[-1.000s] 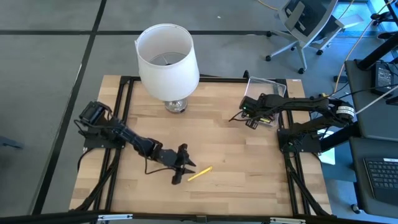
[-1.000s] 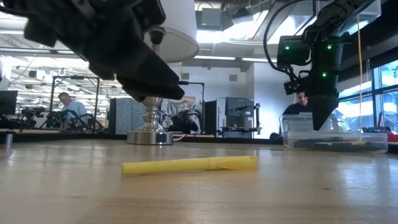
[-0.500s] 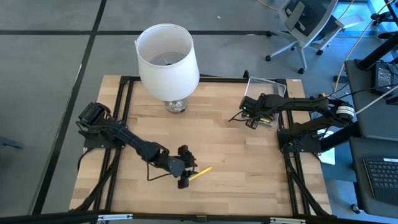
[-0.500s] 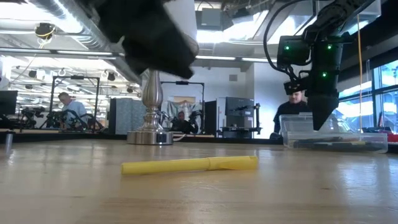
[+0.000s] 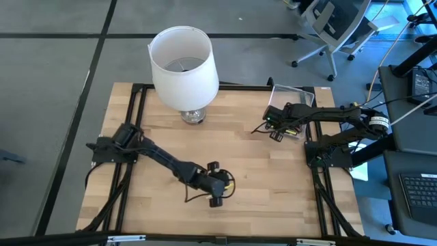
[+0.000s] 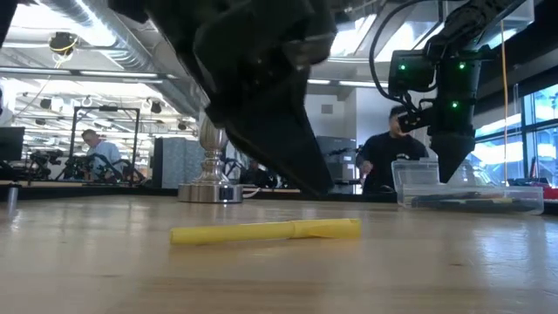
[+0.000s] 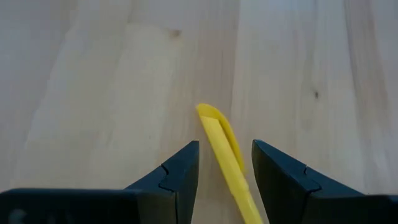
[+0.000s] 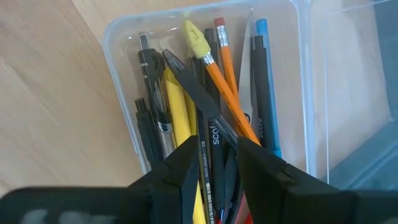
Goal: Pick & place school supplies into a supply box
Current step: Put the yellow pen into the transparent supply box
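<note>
A yellow pen lies flat on the wooden table near its near middle, and also shows in the low view. My left gripper hovers just above it, open, one finger on either side, touching nothing; from above it hides most of the pen. The clear supply box sits at the table's far right and holds several pens and pencils in black, yellow, orange and blue. My right gripper hangs over the box, pointing down, slightly open.
A lamp with a large white shade stands on a silver base at the table's far middle. Bare wood lies between the yellow pen and the box. People move in the room beyond the table.
My left gripper has swung toward the table's right and slightly nearer, and come down from beside the yellow pen until it stands over it with a finger on each side. The pen has not moved. My right arm has kept still.
</note>
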